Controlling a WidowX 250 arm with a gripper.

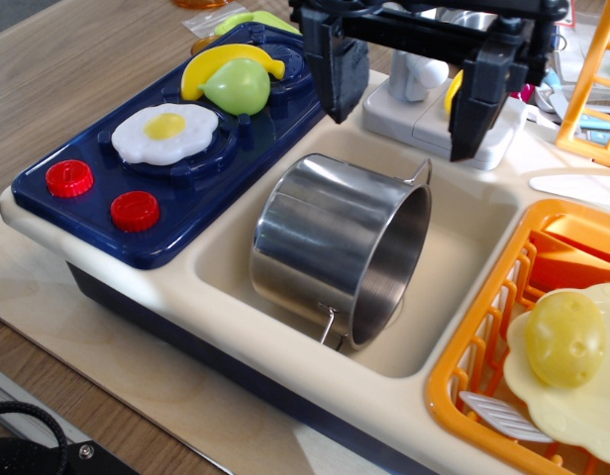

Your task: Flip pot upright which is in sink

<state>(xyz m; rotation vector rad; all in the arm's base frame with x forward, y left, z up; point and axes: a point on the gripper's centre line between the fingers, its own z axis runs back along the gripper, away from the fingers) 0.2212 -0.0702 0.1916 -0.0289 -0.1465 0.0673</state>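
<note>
The shiny steel pot (pixel 330 247) lies on its side in the cream sink (pixel 473 213), its open mouth facing right and a little toward me. One wire loop handle shows at the top of its rim and one at the bottom. My gripper (pixel 409 99) hangs open above the back of the sink, over the pot's upper rim. Its two black fingers (pixel 340 69) stand wide apart and hold nothing. It does not touch the pot.
A blue toy stove (pixel 107 213) with a fried egg, a banana, a green fruit and red knobs sits left of the sink. An orange slatted dish rack (pixel 473 356) with a plate and a yellow fruit stands on the right. A white faucet block (pixel 414 99) is behind the sink.
</note>
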